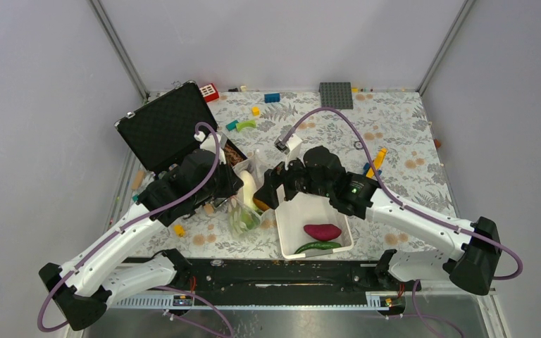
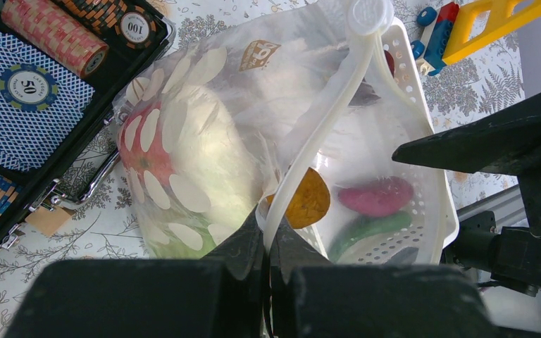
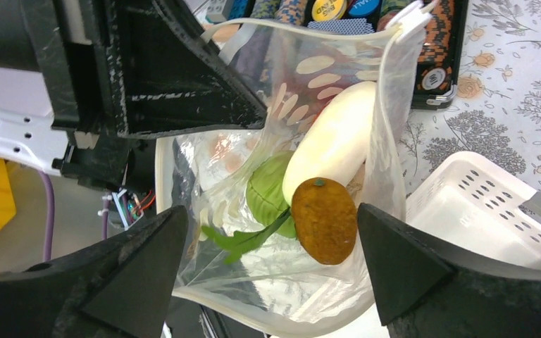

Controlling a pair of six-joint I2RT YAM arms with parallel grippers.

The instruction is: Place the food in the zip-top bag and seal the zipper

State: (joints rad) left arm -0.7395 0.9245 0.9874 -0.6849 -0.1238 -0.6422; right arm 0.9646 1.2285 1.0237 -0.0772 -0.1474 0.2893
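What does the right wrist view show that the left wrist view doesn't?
Only the right wrist: a look into the mouth of the zip-top bag at the white radish and green cabbage, framed by the open right gripper. Only the left wrist: the purple sweet potato and long green pepper in the white basket. Both: the bag, the brown oval inside it, the basket.

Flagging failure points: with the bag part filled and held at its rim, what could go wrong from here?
The left fingers pinch the zip-top bag at one spot on its zipper; the loaded pouch could slip or sag shut.
The brown oval seems near the mouth and might roll out.
The purple sweet potato and long green pepper lie in the white basket; adding them may crowd the zipper.
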